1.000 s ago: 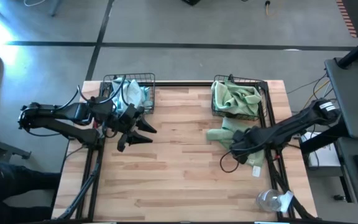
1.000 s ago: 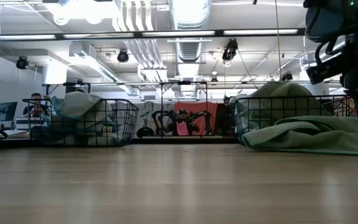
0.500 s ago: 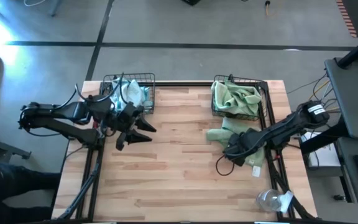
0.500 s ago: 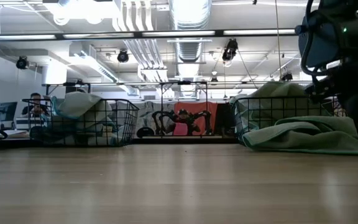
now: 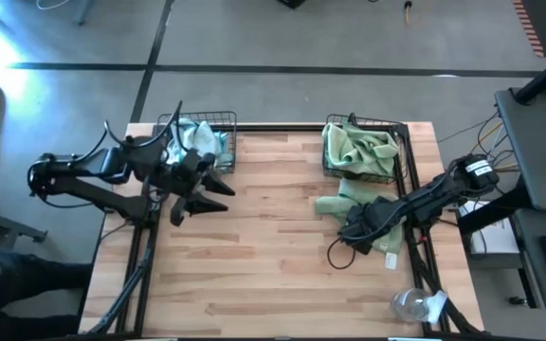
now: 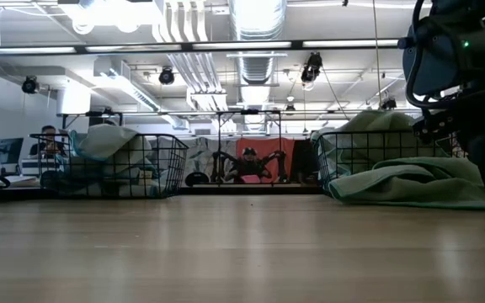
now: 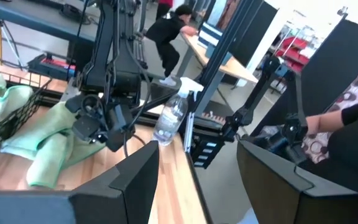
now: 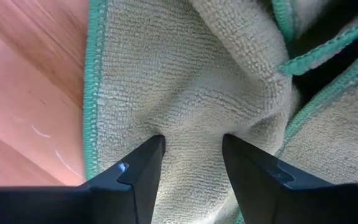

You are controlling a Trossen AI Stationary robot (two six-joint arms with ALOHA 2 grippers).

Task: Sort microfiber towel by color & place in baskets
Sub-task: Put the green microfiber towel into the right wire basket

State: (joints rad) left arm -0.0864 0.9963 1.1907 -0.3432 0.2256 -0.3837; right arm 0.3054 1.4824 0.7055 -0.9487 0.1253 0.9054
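Only the right wrist view shows the right claw (image 8: 190,163) spread, tips pressing into a pale green towel (image 8: 191,74).

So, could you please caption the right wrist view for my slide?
Right gripper, fingers open, pressing down into a pale green microfiber towel lying on the wooden table.

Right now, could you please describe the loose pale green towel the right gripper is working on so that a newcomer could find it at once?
Start at the light wooden table and find the black wire basket heaped with pale green towels at its far right corner. Just in front of that basket, a pale green microfiber towel lies crumpled on the bare wood. It alone sits outside a basket, with the right gripper, fingers open, pressed into it.
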